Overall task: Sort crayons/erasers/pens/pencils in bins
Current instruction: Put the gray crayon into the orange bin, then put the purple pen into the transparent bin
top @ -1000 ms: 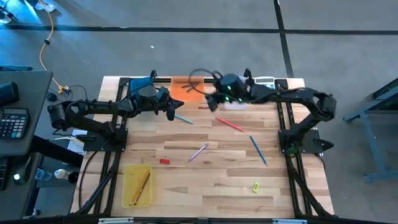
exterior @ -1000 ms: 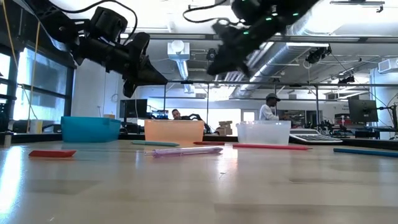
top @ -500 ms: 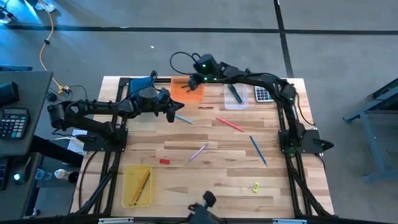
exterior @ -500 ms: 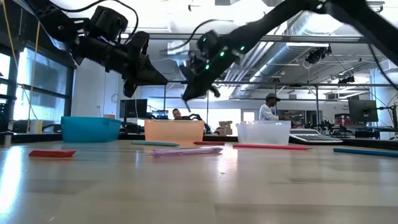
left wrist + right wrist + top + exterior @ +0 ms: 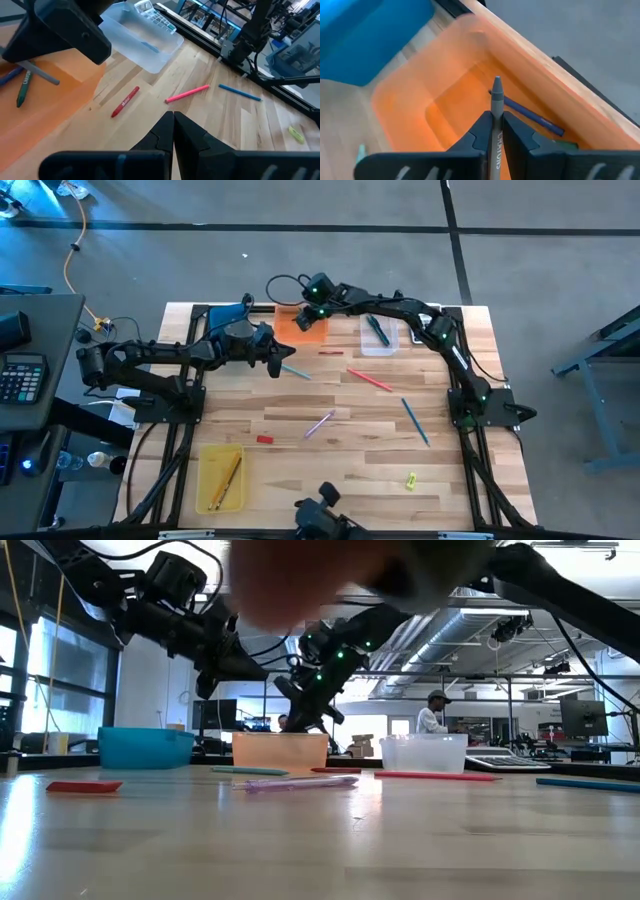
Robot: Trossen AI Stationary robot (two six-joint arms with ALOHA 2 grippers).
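Note:
My right gripper (image 5: 496,120) hovers over the orange bin (image 5: 298,326), shut on a grey crayon (image 5: 496,97). In the low view my right gripper (image 5: 308,705) hangs just above the orange bin's rim (image 5: 280,738). Several crayons (image 5: 22,87) lie in that bin. My left gripper (image 5: 276,361) is shut and empty, held above the table by a teal pen (image 5: 295,370). On the boards lie a red crayon (image 5: 330,352), a pink pencil (image 5: 370,380), a blue pen (image 5: 415,421), a purple pen (image 5: 319,424) and a red eraser (image 5: 264,439). My right gripper pinches the grey crayon's wrapped body (image 5: 496,132) between its two fingers. The crayon lies along the fingers, and its pointed tip (image 5: 497,82) sticks out past them. The fingers slant down from the table's right. The crayon is lifted clear above the orange bin's floor (image 5: 440,115).
The blue bin (image 5: 228,315) stands left of the orange one. The clear bin (image 5: 380,336) with a pen and a grey calculator (image 5: 425,331) are to its right. The yellow bin (image 5: 220,477) with pencils sits near the left front. A yellow piece (image 5: 410,479) lies near the front.
My right arm has swung from beside the clear bin toward the table's left and far edge, and has come down over the orange bin with the grey crayon in its fingers. My left arm has kept still.

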